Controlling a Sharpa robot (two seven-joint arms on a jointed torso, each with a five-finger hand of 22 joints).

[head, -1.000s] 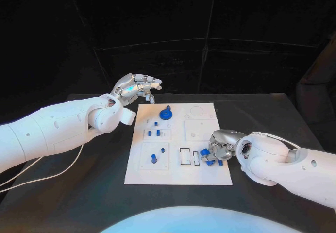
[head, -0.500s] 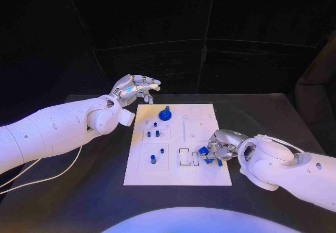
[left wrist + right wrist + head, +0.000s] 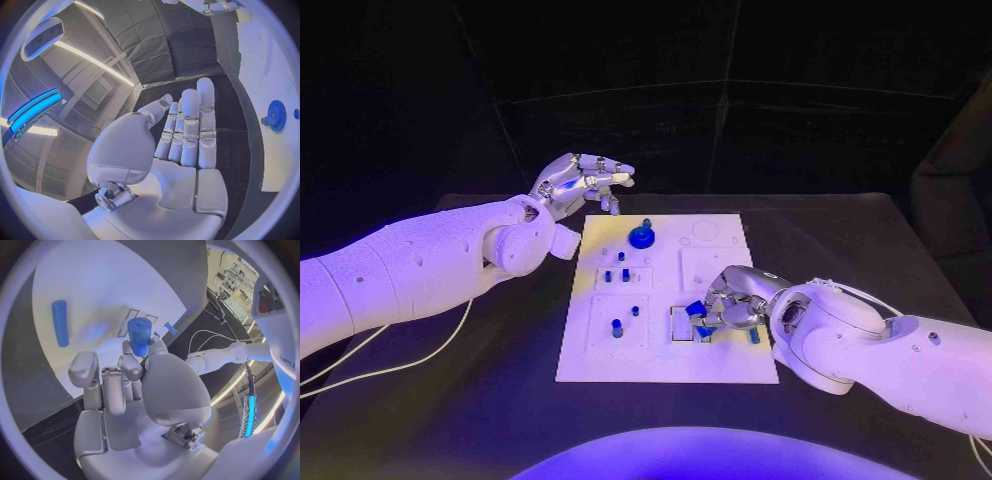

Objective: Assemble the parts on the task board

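The white task board [image 3: 718, 360] lies in the middle of the black table. My right hand [image 3: 737, 304] hovers over its near middle and pinches a short blue cylinder [image 3: 695, 309] beside the rectangular slots [image 3: 679, 324]. In the right wrist view the blue cylinder [image 3: 140, 335] sits upright between thumb and fingers of that hand [image 3: 134, 390], and a blue rod [image 3: 60, 322] lies on the board [image 3: 94, 280]. My left hand [image 3: 581, 183] is raised past the board's far left corner, fingers apart and holding nothing; its fingers [image 3: 190, 132] are partly curled. A blue gear [image 3: 642, 237] stands on the far part.
Small blue pegs [image 3: 620, 272] stand in the left squares, with two more [image 3: 616, 324] nearer me. Another blue piece [image 3: 753, 336] lies just by my right hand. The gear [image 3: 275, 115] also appears on the board [image 3: 272, 65] in the left wrist view. A white cable [image 3: 401, 355] trails at left.
My right hand has shifted left across the board with the blue cylinder, now beside the rectangular slots. The left hand has stayed where it was.
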